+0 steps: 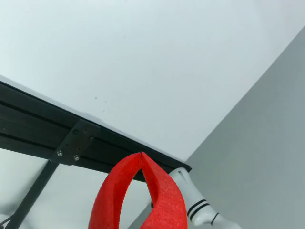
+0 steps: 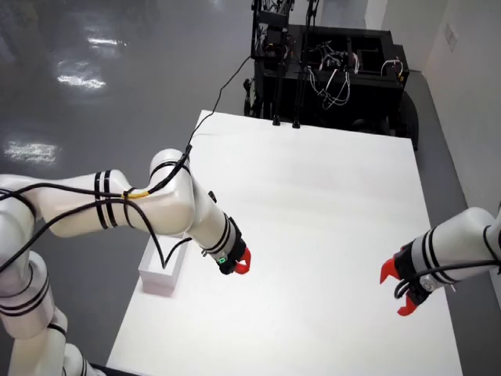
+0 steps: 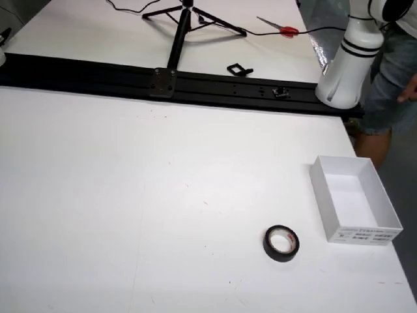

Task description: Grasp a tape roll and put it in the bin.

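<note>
A black tape roll (image 3: 281, 243) lies flat on the white table (image 3: 130, 195) in the view across the table, just left of the near corner of an empty white bin (image 3: 365, 233). No gripper appears in that view. From above, my gripper (image 2: 240, 262) hovers over the table just right of the bin (image 2: 156, 278), and the tape roll is not visible there. The view that rides on the gripper shows the red fingers (image 1: 167, 200) meeting at their tips, so the gripper (image 1: 141, 155) is shut on nothing, pointing at a black rail (image 1: 38, 129).
A black rail (image 3: 98, 75) crosses the table's far side, with a tripod (image 3: 182, 26) and scissors (image 3: 281, 27) beyond it. A white arm base (image 3: 345, 72) stands at the rail's end beside a person (image 3: 397, 72). A second arm's gripper (image 2: 398, 290) hangs open at the table's right edge, seen from above.
</note>
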Action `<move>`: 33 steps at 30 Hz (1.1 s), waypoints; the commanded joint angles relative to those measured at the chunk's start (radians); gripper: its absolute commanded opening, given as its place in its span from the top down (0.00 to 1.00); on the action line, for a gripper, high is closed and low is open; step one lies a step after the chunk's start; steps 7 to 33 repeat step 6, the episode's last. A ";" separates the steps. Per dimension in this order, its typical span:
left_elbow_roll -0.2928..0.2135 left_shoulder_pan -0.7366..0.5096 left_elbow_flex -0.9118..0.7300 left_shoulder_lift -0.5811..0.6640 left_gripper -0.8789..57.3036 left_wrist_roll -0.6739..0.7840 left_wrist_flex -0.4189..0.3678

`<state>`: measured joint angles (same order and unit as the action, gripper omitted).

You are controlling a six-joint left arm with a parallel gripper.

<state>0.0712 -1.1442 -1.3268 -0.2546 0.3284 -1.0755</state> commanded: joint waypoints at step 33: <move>0.001 0.004 0.000 0.000 0.99 -0.006 0.000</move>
